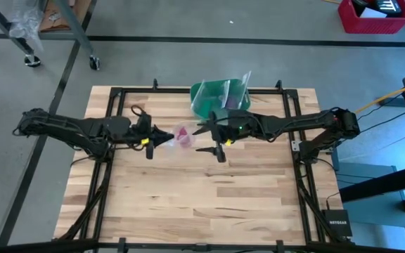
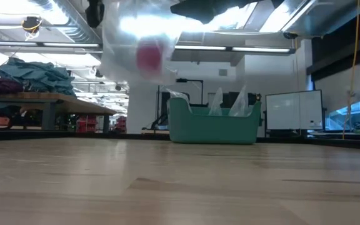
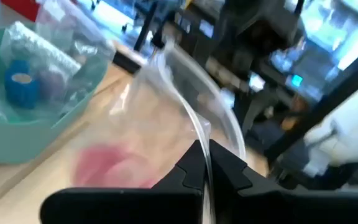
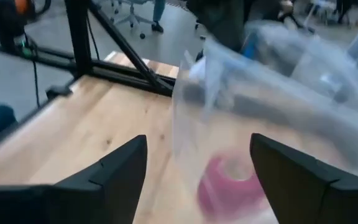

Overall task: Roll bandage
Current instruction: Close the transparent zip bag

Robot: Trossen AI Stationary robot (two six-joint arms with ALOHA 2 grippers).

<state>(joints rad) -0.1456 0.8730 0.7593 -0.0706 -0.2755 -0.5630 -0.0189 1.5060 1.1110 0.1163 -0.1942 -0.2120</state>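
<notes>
Spanning rm: wood table point(image 1: 188, 204)

Clear glossy plastic bag point(image 1: 179, 135), soft pink bandage point(image 4: 225, 180) roll inside, smooth green plastic bowl point(image 1: 216, 99), pale wooden table point(image 1: 202, 197)

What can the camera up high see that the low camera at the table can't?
Only the high view shows both arms: the left gripper shut on the edge of the clear plastic bag, and the right gripper open beside it. Only the low view shows that the bag hangs up in the air above the table, plus the room behind. Both show the pink bandage inside the bag and the green bowl at the table's far edge.
</notes>
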